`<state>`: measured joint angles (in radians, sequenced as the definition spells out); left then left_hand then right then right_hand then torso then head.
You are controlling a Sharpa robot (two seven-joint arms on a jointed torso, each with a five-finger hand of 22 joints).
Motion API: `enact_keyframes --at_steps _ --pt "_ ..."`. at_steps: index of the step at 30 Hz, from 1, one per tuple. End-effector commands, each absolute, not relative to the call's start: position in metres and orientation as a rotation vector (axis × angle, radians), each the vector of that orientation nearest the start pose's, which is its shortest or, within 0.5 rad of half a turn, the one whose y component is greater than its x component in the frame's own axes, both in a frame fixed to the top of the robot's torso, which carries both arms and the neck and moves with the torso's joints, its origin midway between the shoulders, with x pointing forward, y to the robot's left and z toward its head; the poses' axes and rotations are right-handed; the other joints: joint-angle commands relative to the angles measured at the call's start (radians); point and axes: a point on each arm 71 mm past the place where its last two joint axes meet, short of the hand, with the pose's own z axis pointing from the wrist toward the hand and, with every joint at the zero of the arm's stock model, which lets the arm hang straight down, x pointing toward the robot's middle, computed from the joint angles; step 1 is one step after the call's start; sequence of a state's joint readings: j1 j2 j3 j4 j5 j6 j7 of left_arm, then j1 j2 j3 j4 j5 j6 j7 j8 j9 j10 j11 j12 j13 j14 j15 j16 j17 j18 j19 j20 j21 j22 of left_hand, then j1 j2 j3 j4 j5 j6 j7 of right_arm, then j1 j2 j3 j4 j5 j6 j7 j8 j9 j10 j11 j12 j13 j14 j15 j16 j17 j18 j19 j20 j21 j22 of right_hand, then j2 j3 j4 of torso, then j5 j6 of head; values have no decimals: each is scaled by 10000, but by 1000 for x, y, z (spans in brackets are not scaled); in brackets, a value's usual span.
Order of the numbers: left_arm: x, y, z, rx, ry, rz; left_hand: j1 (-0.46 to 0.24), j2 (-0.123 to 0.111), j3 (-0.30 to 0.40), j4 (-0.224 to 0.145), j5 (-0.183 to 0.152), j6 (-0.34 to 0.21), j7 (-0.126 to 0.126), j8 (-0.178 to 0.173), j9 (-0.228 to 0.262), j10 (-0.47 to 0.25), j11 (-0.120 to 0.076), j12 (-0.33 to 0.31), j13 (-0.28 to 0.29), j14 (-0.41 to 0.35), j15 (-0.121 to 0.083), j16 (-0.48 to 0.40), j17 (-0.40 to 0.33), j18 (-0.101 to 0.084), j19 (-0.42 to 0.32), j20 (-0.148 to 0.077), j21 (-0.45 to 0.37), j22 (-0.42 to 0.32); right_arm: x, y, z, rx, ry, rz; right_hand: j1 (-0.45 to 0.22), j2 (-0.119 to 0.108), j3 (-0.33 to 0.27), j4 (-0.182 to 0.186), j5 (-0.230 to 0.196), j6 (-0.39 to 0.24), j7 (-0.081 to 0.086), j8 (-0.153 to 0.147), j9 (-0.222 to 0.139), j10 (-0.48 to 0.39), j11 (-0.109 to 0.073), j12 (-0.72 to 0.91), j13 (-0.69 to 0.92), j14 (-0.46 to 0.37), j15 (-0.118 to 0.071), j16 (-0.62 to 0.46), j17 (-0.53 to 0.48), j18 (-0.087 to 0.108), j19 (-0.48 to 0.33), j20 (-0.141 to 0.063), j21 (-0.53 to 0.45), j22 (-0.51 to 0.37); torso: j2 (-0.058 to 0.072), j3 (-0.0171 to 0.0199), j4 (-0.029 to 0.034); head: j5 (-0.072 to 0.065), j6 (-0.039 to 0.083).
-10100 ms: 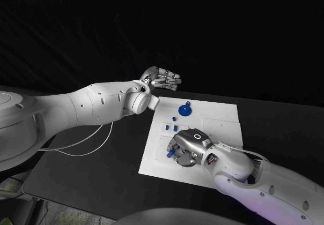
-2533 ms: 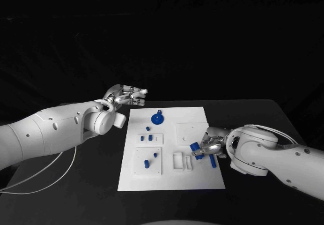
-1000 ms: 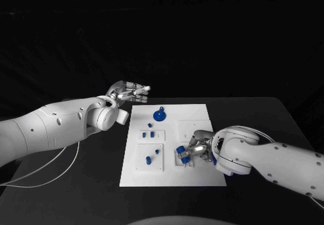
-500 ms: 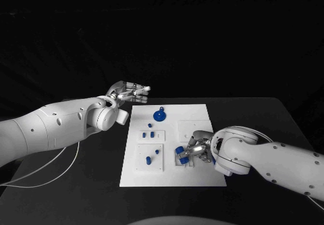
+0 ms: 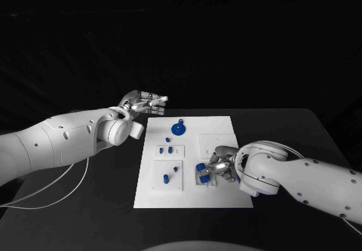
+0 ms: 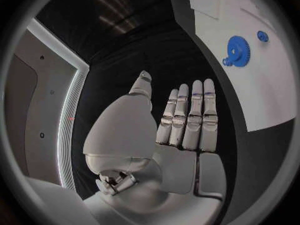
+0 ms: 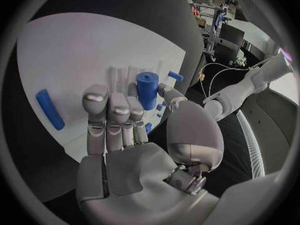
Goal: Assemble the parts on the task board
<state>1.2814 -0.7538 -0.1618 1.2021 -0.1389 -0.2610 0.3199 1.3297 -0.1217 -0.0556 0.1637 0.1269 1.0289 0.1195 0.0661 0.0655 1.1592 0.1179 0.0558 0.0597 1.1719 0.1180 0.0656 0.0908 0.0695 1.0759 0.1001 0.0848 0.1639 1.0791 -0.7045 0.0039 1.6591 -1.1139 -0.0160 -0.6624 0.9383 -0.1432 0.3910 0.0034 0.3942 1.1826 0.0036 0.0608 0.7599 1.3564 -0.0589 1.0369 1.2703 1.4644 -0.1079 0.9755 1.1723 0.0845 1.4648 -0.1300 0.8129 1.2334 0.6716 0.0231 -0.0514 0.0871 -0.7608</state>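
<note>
The right hand [image 5: 216,168] pinches one short blue cylinder [image 7: 147,89], on its side, right above the ribbed white holder [image 5: 202,178] in the near half of the white board [image 5: 218,128], so the seat lies straight below it. The left hand [image 5: 145,102] hovers off the board's far left corner, fingers straight, holding nothing. On the board I count one blue gear [image 5: 178,128], and one blue bar [image 7: 49,109] lying flat near the right hand.

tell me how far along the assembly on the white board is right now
Partly done, by the look of it. Several small blue parts already sit in the raised white blocks on the task board, and the blue gear lies near its far edge. The right hand holds a blue cylinder over a slotted white fixture. A blue bar lies loose on the board. The left hand hovers open, off the board.
</note>
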Motion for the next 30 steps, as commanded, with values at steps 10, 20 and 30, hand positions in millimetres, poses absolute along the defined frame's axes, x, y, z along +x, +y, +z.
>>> enact_keyframes --at_steps 10,20,30 --pt "543 261 -196 -9686 15119 -12594 -66 27 4 29 30 10 28 -29 2 -56 -14 30 8 -74 -17 -40 14 -143 -68 -1 19 -13 424 -119 -248 1589 23579 5243 -143 -58 -57 239 -855 181 -1 34 -60 -4 -42 -57 -33 -4 -53 -57 6 -26 549 -50 -74 14 0 0 1 19 -57" --pt "543 261 -197 -9702 15112 -12557 -75 44 11 36 28 8 28 -29 2 -61 -13 30 7 -74 -16 -39 15 -143 -74 0 20 -20 424 -119 -248 1618 23559 5225 77 -339 -138 1240 -3085 227 50 37 -20 -19 2 -93 -81 1 -23 -94 3 2 549 -19 -94 27 3 0 -1 42 -84" --pt "543 261 -197 -9705 15107 -12534 -64 50 24 34 33 6 28 -29 2 -70 -12 30 8 -74 -16 -40 15 -144 -72 0 23 -22 425 -120 -249 1596 23591 5191 233 -566 -210 1718 -3394 224 57 38 17 -39 9 -133 -125 -2 -23 -129 10 7 547 -18 -110 45 1 2 2 89 -133"
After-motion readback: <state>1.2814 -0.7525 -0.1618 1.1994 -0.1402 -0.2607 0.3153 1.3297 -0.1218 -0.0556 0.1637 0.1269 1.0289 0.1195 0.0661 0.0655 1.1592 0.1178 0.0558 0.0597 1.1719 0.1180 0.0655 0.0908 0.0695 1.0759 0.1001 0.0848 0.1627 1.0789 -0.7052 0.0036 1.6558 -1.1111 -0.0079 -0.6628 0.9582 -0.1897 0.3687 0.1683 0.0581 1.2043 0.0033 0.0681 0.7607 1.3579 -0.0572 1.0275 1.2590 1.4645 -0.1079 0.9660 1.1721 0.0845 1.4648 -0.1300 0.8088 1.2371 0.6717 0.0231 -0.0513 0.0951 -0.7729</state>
